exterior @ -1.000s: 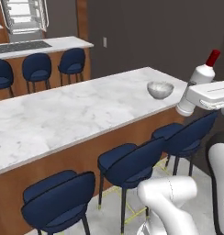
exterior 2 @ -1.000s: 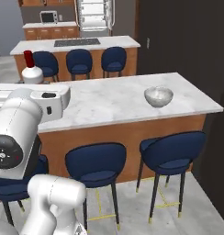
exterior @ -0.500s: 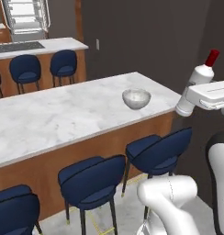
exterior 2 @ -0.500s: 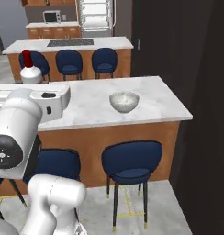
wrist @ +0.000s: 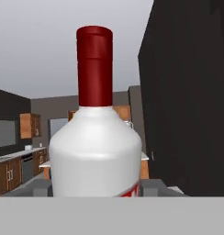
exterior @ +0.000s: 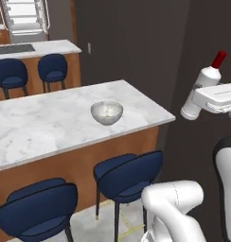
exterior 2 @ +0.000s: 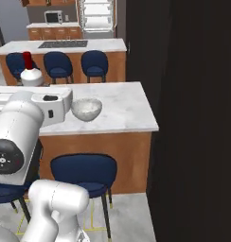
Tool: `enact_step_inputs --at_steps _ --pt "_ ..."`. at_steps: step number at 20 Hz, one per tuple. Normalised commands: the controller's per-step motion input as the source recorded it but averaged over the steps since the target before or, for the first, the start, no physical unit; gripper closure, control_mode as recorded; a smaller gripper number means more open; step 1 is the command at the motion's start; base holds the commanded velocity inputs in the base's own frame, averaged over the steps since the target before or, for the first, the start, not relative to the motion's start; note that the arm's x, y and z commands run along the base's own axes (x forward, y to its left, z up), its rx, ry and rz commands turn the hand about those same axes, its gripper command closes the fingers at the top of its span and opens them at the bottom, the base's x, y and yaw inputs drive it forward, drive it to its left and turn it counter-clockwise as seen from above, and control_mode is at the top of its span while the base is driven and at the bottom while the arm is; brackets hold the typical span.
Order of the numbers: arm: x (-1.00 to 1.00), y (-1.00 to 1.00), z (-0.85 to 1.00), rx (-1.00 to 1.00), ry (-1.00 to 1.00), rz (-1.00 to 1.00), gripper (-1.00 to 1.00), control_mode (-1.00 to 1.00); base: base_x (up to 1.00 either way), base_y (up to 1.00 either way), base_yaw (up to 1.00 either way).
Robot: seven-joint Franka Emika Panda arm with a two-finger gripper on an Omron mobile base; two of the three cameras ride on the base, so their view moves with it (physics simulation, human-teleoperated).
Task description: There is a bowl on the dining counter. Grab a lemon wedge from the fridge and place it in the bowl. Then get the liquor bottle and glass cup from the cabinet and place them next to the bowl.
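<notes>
The liquor bottle (wrist: pixel 96 156) stands upright and very close in the hand view, its whitish rounded shoulders spreading across the lower middle and its red cap (wrist: pixel 94 66) rising above them toward the top, with a sliver of red band at its lower right edge. On either side of its middle a grey finger (wrist: pixel 39 187) of the gripper (wrist: pixel 96 188) presses against the body, so the bottle sits clasped between them. Behind it lie a pale grey ceiling, a large black wall (wrist: pixel 189 92) on the right, and brown wooden cabinets (wrist: pixel 13 172) low on the left.
</notes>
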Motion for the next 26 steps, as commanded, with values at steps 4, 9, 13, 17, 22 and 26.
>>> enact_step_inputs --at_steps 4,9,13,17,22,26 --pt "0.00 0.00 0.00 0.00 0.00 0.00 1.00 1.00 0.84 -0.53 0.17" --pt "0.00 0.00 0.00 0.00 0.00 0.00 1.00 1.00 0.97 -0.22 0.21" --pt "0.00 0.00 0.00 0.00 0.00 0.00 1.00 1.00 0.91 0.00 0.26" --pt "0.51 -0.05 -0.12 -0.01 0.00 0.17 1.00 -1.00 0.19 0.00 0.06" --pt "0.82 -0.06 -0.24 -0.01 0.00 0.11 1.00 -1.00 0.00 0.00 0.00" --pt "0.91 0.00 -0.39 -0.04 0.02 0.07 1.00 -1.00 0.00 0.00 0.00"
